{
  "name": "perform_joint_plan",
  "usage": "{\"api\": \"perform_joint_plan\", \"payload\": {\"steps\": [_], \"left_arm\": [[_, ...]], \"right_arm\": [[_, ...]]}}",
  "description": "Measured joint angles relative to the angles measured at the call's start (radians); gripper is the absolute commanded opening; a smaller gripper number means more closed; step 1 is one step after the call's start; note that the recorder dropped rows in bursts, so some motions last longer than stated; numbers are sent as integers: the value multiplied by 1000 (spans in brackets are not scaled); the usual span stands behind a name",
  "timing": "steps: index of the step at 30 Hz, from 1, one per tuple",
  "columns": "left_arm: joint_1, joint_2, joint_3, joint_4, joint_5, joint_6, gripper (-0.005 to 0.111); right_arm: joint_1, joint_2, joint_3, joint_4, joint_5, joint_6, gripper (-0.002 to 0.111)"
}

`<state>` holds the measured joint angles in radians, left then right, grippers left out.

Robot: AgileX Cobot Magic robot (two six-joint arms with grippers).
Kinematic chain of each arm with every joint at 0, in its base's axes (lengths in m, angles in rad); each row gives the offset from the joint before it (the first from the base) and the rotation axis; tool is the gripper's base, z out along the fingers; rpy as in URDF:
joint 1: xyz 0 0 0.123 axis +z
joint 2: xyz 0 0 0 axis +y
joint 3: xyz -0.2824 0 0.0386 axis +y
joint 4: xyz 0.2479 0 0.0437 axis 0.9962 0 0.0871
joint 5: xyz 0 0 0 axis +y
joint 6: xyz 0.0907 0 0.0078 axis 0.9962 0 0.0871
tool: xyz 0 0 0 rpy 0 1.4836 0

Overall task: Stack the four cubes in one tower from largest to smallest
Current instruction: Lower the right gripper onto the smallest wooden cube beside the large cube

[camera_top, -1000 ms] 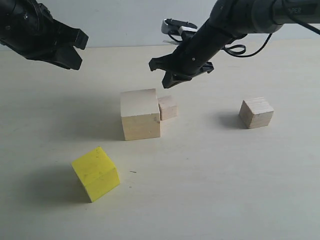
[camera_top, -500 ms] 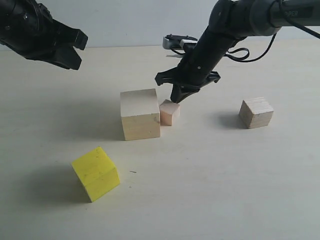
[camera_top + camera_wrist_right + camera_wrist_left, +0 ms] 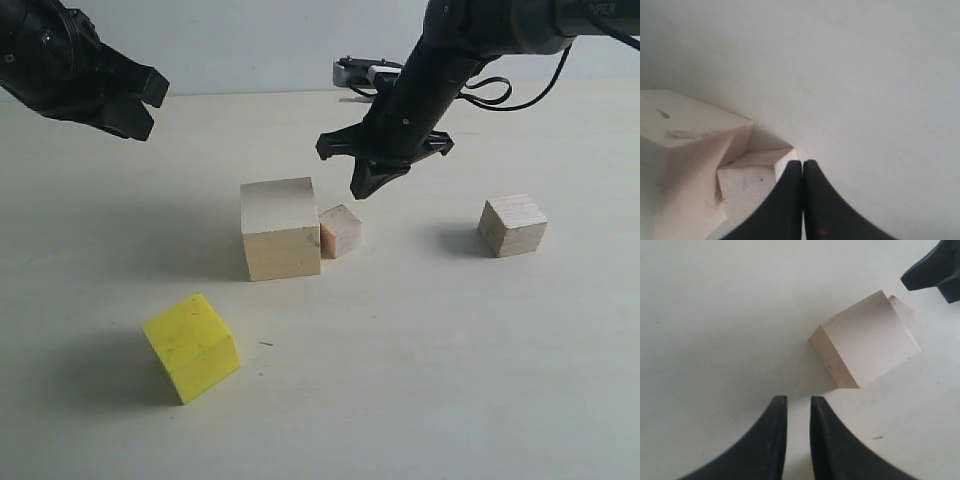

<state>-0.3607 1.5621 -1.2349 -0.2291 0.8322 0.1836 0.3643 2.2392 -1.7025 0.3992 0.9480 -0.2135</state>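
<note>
hovering shut just above small cube (image 3: 340,230) by lg cube (image 3: 280,228), r gripper (image 3: 361,190) (l gripper (image 3: 798,401) narrowly apart, empty).

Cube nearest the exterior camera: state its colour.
That cube is bright yellow; the exterior view shows it best.

The exterior view looks down at a slant across the whole table (image 3: 420,380). The left wrist view looks from well above it, the right wrist view from low and close; all three share the large cube (image 3: 280,228) and small cube (image 3: 340,230)
</note>
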Motion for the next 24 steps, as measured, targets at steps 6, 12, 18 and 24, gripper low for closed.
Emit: {"api": "perform_joint_plan", "payload": {"steps": [6, 12, 18, 24], "left_arm": [[0, 0, 0, 9, -4, 0, 19], [0, 0, 0, 12, -11, 0, 19], [0, 0, 0, 12, -20, 0, 19], [0, 0, 0, 12, -22, 2, 19]], "right_arm": [[0, -2, -2, 53, 16, -18, 0], [0, -12, -2, 129, 49, -69, 0], [0, -15, -3, 178, 82, -91, 0], [6, -15, -3, 175, 115, -97, 0]]}}
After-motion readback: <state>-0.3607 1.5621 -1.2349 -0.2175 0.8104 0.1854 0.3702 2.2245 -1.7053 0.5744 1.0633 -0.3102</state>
